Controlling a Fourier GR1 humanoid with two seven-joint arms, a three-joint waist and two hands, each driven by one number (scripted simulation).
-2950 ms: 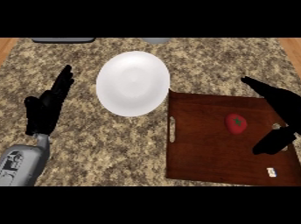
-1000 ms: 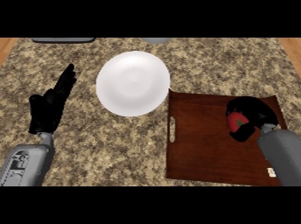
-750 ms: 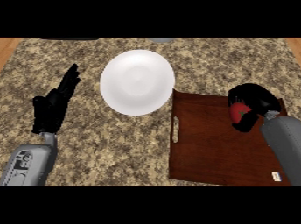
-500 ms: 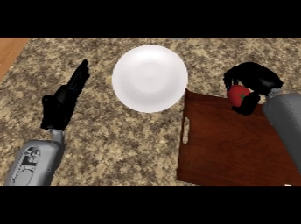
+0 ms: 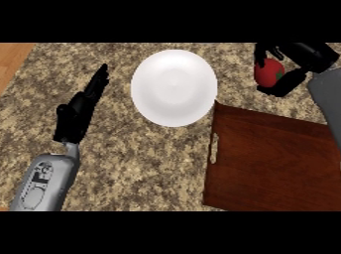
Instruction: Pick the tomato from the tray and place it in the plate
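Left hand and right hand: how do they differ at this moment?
The left hand is open with straight fingers and holds nothing; the right hand curls round the red tomato. The left hand shows over the counter left of the white plate; the right hand is right of the plate, beyond the tray's far edge. Both are black hands on grey forearms.

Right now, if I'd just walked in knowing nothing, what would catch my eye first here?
Probably the red tomato, gripped in the black right robot hand at the upper right, off the wooden tray. Next, the white plate in the middle of the speckled counter, nothing on it. The left robot hand rests open at the left.
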